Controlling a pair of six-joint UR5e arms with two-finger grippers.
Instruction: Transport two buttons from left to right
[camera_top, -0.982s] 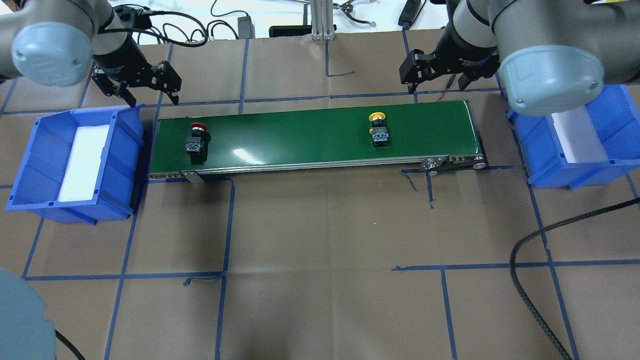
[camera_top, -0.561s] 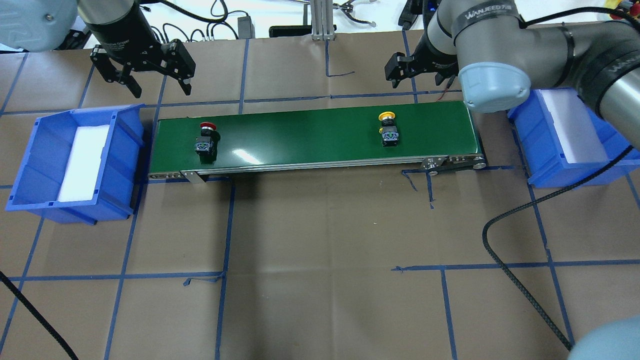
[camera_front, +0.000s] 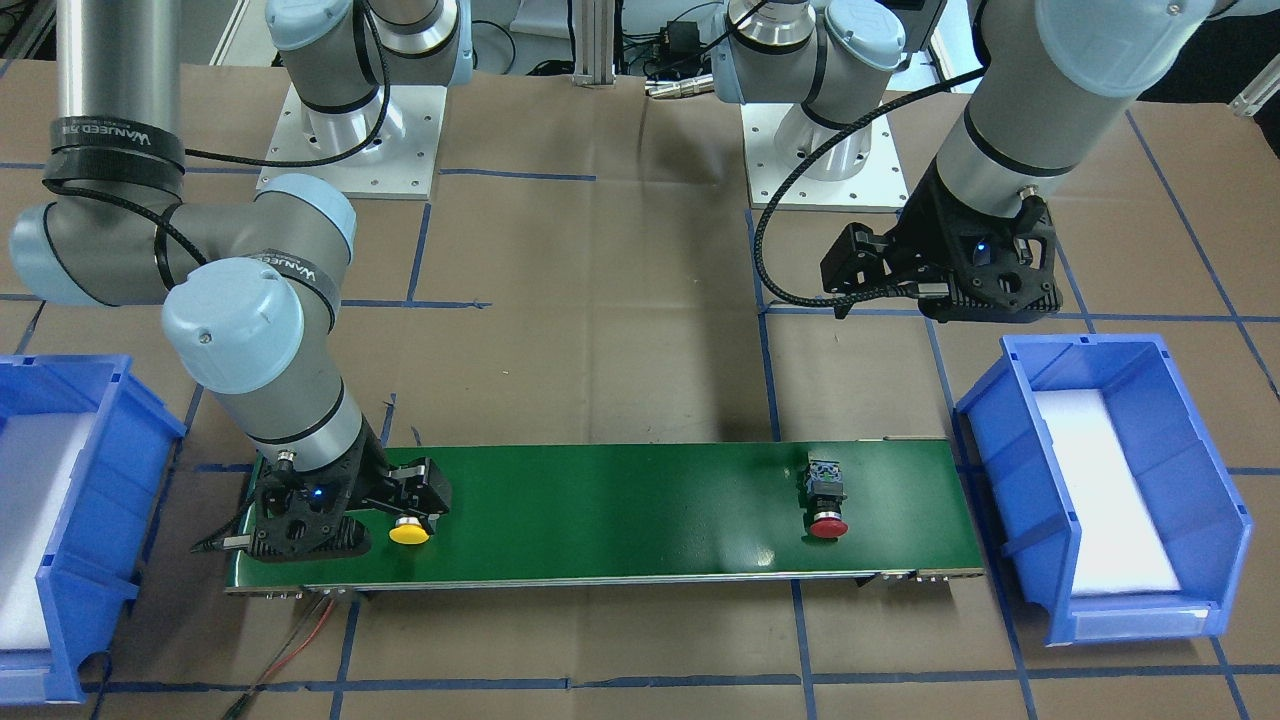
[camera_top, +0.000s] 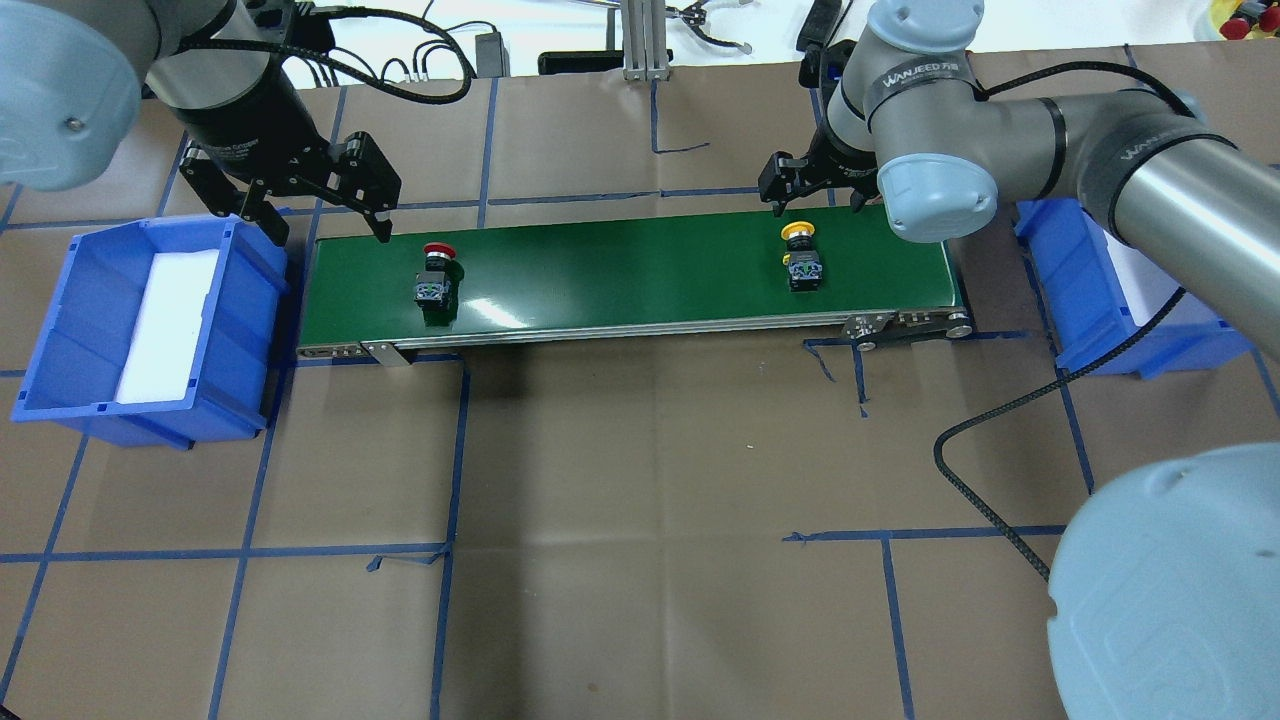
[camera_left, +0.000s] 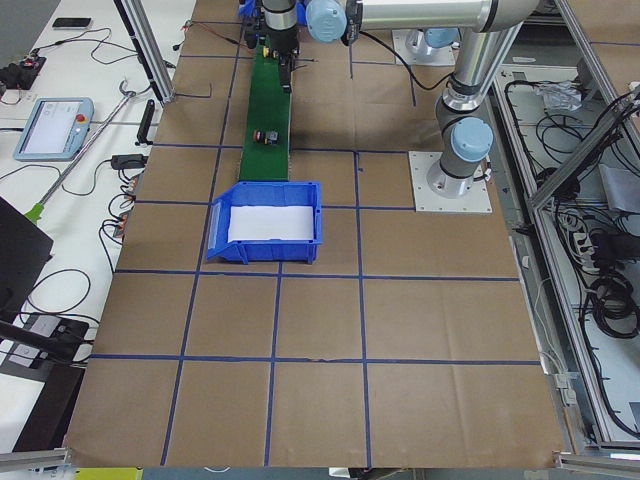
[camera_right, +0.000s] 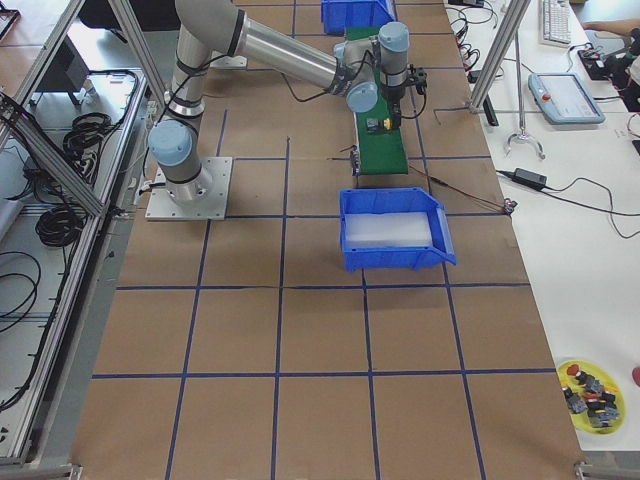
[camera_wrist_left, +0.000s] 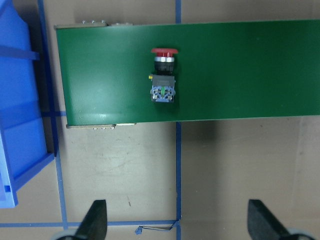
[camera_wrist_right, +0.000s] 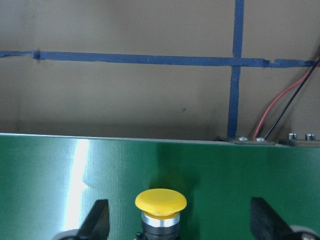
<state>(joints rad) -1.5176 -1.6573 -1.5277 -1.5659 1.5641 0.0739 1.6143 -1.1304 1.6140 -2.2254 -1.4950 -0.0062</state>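
Overhead and front views look steeply down on the belt from opposite sides; the side views look along the tabletop from its ends. Each wrist camera looks down on the belt, the left from higher over the red button, the right close by the yellow button.

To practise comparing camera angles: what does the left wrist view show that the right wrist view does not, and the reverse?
Only the left wrist view: the red button lying whole on the green belt, and a blue bin past the belt's end. Only the right wrist view: the yellow button, just its cap and collar, plus red and black wires. Both: the green belt, taped brown paper, and two fingers spread wide apart.
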